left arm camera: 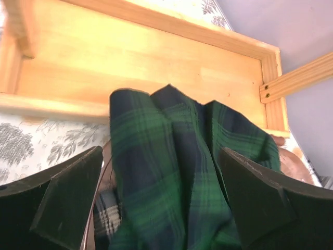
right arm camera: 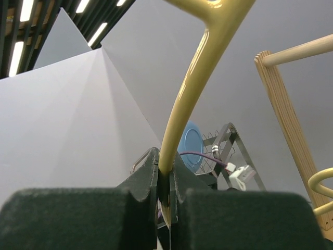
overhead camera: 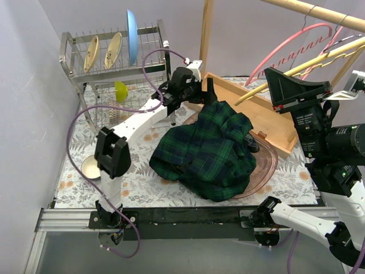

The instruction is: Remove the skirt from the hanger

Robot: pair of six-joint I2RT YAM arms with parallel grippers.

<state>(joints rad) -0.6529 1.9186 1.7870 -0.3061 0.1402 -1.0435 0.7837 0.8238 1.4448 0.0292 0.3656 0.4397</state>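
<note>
Open tool straddles the plaid skirt before a wooden tray.

Overhead and close left-wrist views share skirt; right-wrist looks up.

Floral table: rack, tray, plate

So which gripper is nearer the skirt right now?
Left. The left gripper hangs open over the skirt, at its far edge; the right gripper is away to the side, shut on the yellow hanger.
</note>
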